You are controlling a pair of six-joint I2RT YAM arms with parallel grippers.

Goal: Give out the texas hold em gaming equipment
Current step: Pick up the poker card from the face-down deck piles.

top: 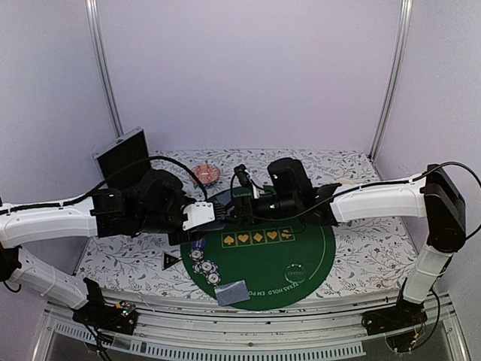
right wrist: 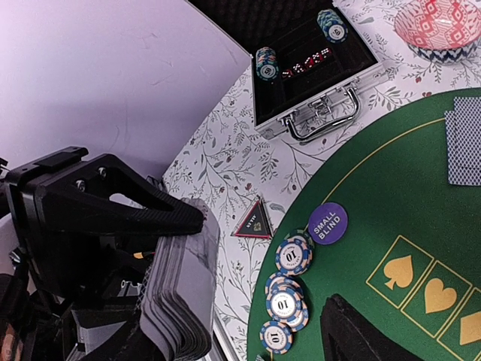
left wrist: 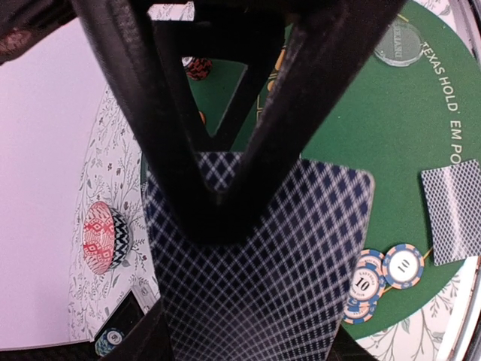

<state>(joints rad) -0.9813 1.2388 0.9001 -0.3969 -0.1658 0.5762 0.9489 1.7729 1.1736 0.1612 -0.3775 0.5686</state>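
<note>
Left wrist view: the left gripper point(left wrist: 216, 218) has its jaws clamped on a deck of playing cards point(left wrist: 270, 286) at frame centre. Blue poker chips point(left wrist: 383, 274) lie lower right on the green mat point(left wrist: 361, 120). The right gripper point(top: 239, 207) holds its jaws more than half open.

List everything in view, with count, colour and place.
poker mat: one, green, table centre
deck of cards: one, blue-checked backs, in the left gripper
face-down cards: two lots, blue backs, mat's near edge and far edge; count unclear
chips on mat: several small stacks, blue-white, mat's left edge
small blind disc: one, purple, beside those chips
clear disc: one, mat's near right
triangle marker: one, black, left of the mat
case: one, silver, open, back left
chip stacks: two, inside the case
dish: one, pink patterned, behind the mat
left gripper: black, shut on the deck
right gripper: black, over the mat's far side
</note>
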